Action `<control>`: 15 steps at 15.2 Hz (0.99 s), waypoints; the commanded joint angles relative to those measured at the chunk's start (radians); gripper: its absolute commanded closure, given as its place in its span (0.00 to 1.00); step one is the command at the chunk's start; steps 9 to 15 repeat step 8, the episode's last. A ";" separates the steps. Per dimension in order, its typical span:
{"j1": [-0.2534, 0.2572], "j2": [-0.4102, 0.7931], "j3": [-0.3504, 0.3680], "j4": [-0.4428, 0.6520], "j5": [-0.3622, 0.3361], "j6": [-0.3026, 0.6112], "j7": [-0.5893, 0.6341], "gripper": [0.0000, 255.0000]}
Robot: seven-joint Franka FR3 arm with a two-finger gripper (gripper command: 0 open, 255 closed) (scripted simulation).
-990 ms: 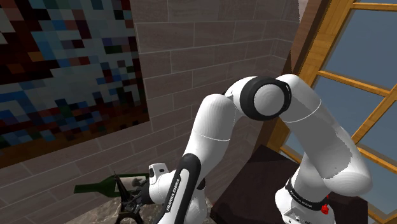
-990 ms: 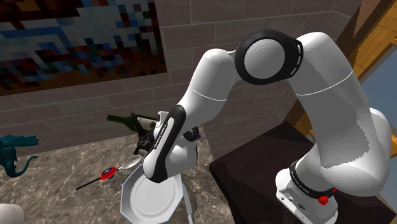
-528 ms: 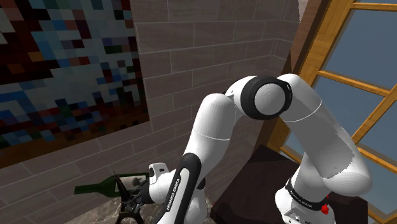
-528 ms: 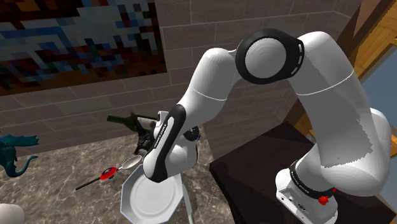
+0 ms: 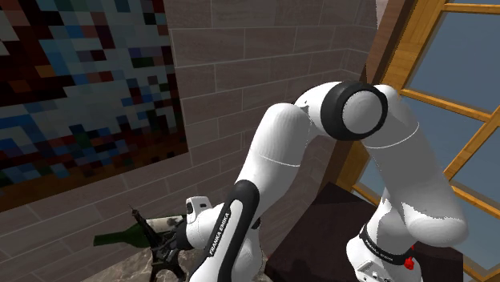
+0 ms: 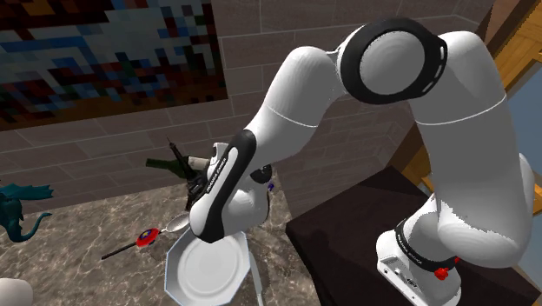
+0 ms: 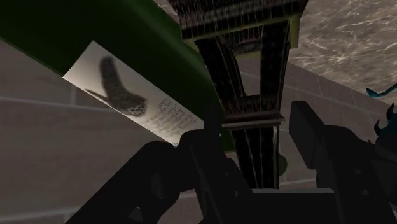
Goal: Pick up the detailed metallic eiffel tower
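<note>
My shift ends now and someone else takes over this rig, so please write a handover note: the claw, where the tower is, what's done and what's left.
Claw: shut on the dark lattice Eiffel tower, with one finger on each side of it.
Tower: in the claw, tilted, close beside the green bottle that lies by the wall. A white plate sits nearer the stand.
Done: approach and grasp.
Left: lift the tower well clear of the marble counter. Whether its base is already off the surface cannot be told. Mind the bottle on the way up.
</note>
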 commanded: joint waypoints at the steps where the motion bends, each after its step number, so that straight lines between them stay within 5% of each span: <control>1: -0.003 -0.033 0.005 -0.007 0.023 -0.019 -0.010 1.00; 6: -0.003 -0.112 0.015 -0.022 0.086 -0.067 -0.036 1.00; 15: -0.003 -0.114 0.015 -0.023 0.088 -0.069 -0.037 1.00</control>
